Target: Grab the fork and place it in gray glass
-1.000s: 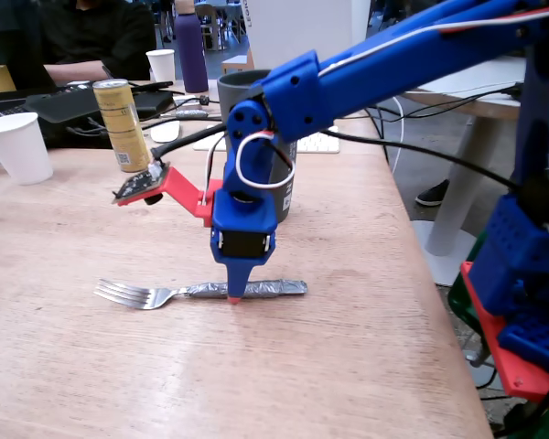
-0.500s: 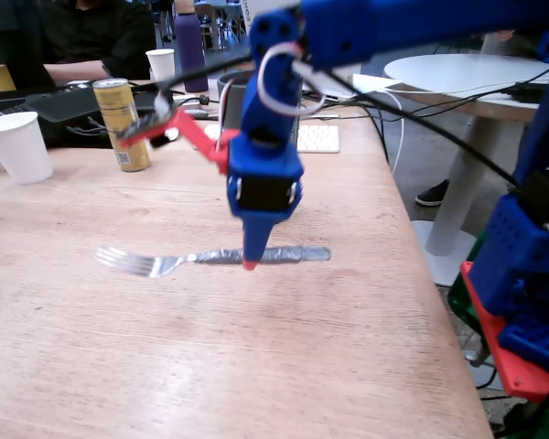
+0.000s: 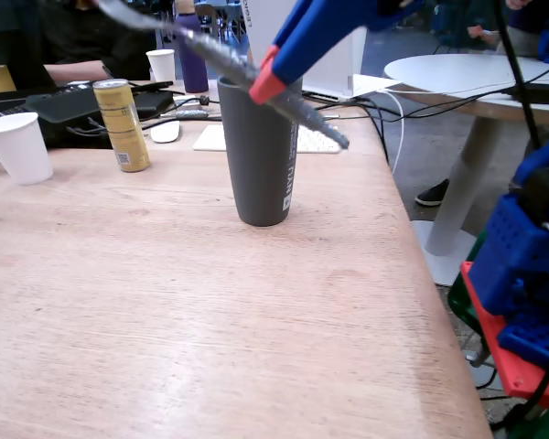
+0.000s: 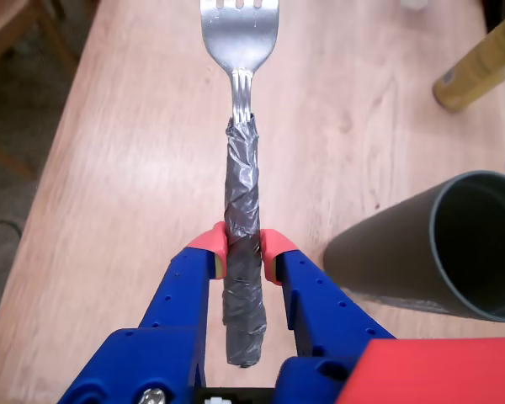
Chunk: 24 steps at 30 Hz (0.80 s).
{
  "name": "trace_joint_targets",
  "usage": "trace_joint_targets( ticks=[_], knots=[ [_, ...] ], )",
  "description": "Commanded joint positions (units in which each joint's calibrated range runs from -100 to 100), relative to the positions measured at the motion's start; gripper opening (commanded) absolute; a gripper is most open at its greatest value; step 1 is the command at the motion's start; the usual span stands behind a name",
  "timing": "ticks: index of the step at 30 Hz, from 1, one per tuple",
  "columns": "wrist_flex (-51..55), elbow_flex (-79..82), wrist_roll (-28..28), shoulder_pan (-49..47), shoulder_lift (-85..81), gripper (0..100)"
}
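1. Fork (image 4: 241, 210) held off the desk, clamped by its gray-taped handle between the two red-tipped fingers of the blue tool (image 4: 242, 251); in the wrist view the tines run out of the top edge and the handle's end sits back between the blue jaws
2. In the fixed view the fork (image 3: 210, 53) lies tilted, close to level, across the picture above the gray glass (image 3: 262, 155), handle end lower right, the tined end blurred at upper left; tool (image 3: 265, 84) grips it just over the glass rim
3. Gray glass stands upright on the desk (image 3: 165, 302), mouth open, small white lettering down its right side; in the wrist view the glass (image 4: 438, 252) lies to the right of the tool, beside the fork, not under it
4. Further out in the fixed view: slim gold can (image 3: 123, 126) left of the glass, white paper cup (image 3: 18, 146) near the left edge, second white cup (image 3: 162, 66) behind
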Motion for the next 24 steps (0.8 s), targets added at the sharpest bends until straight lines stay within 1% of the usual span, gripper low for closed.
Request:
trace_joint_targets(
  ticks=[1, 3, 7, 9, 12, 14, 17, 20, 24],
  knots=[
    [-1.09, -2.66, 0.15, 1.58, -5.84, 0],
    [-4.53, -2.66, -0.20, 5.47, -7.55, 0],
    [-15.70, -1.62, -0.49, 7.33, -8.15, 0],
    [-20.54, -1.44, -0.54, 12.24, -8.15, 0],
    [-27.28, -1.34, -0.54, 12.58, -7.21, 0],
    [-30.23, -1.15, -0.54, 13.09, -7.04, 0],
    [-33.93, 3.38, -0.54, 16.98, -7.12, 0],
    [-38.85, 5.55, -0.59, 17.15, -7.04, 0],
    [-42.55, 9.04, -0.59, 18.33, -6.95, 0]
  ],
)
